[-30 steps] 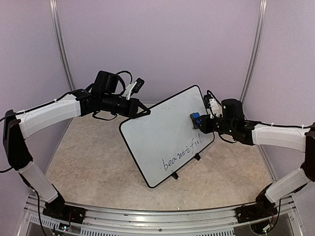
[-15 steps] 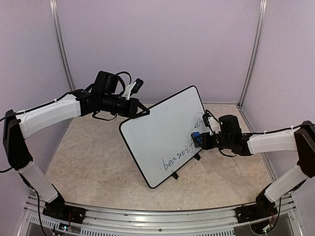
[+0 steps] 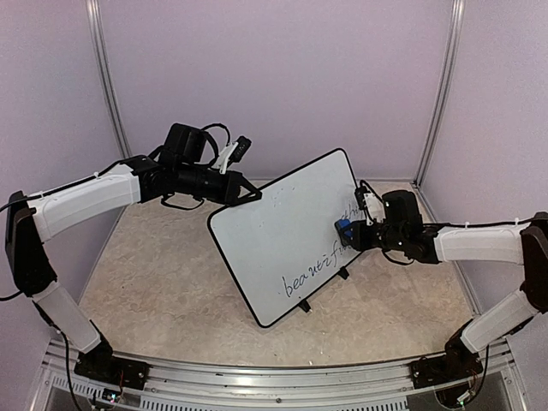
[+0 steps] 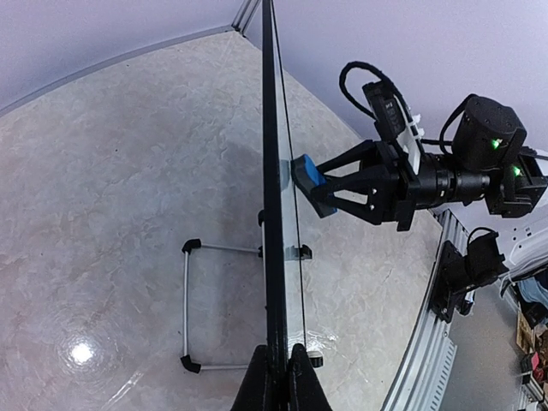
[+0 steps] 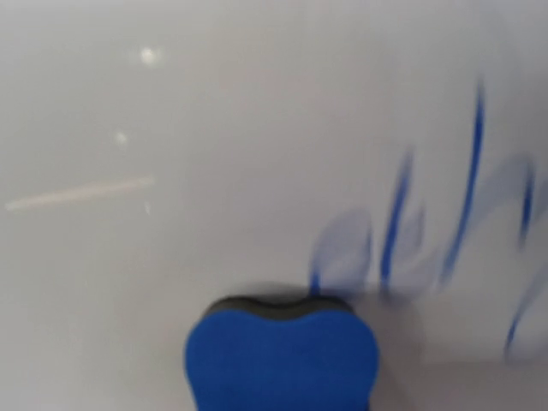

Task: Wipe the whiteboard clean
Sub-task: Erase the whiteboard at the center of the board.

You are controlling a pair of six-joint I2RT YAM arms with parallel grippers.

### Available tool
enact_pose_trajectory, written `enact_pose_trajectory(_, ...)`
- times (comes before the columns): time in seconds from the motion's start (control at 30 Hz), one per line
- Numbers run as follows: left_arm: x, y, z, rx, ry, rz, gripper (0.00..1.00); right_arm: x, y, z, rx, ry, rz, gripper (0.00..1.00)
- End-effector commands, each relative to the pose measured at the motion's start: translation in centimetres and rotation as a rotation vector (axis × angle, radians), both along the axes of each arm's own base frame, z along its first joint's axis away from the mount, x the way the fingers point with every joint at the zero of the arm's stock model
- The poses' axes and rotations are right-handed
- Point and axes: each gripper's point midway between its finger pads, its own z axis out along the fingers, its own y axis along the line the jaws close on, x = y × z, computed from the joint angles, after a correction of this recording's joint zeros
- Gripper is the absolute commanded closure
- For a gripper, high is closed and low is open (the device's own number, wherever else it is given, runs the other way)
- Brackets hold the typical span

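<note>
Whiteboard stands tilted; your left gripper clamps its ten-o'clock edge, and your right gripper presses a grasped blue eraser at three o'clock.

We log the left arm with its base at lower left, elbow at the left edge and forearm extended toward frame centre; left claw pinched shut on the whiteboard rim. The right arm extends from the right edge, forearm near level and pointing left; right claw clamped on the blue eraser.
</note>
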Motion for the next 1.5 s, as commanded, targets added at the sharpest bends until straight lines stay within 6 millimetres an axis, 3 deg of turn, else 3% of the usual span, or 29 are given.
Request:
enact_pose_trajectory(0.0,-1.5,-1.6,0.7,-0.011,-0.076,-0.086,1.00,3.0,-0.6,3.3,0.015,-0.088,-0.055,0.70)
enact_pose_trajectory(0.17,-1.5,-1.5,0.9,-0.009,-0.081,-0.085,1.00,3.5,-0.5,3.2,0.017,-0.084,-0.054,0.70)
enact_pose_trajectory(0.4,-1.5,-1.5,1.0,-0.011,-0.085,-0.084,1.00,0.9,-1.1,-1.8,0.001,0.025,-0.027,0.71)
enact_pose_trajectory(0.53,-1.6,-1.6,1.0,-0.015,-0.081,-0.088,1.00,-0.3,-2.0,-2.6,-0.004,0.033,-0.046,0.71)
enact_pose_trajectory(0.67,-1.6,-1.6,1.0,-0.015,-0.081,-0.089,1.00,0.0,-2.5,-1.9,-0.011,0.014,-0.062,0.71)
enact_pose_trajectory(1.0,-1.7,-1.7,0.7,-0.001,-0.083,-0.089,1.00,4.5,-2.1,2.9,0.025,-0.083,-0.088,0.71)
enact_pose_trajectory(1.13,-1.8,-1.7,0.8,-0.002,-0.086,-0.089,1.00,5.2,-1.9,3.5,0.029,-0.091,-0.087,0.71)
enact_pose_trajectory(1.27,-1.8,-1.6,0.9,-0.003,-0.087,-0.088,1.00,4.5,-2.0,1.7,0.027,-0.053,-0.081,0.71)
enact_pose_trajectory(1.47,-1.8,-1.7,0.8,-0.006,-0.079,-0.089,1.00,1.5,-2.1,-1.8,0.062,0.036,-0.044,0.71)
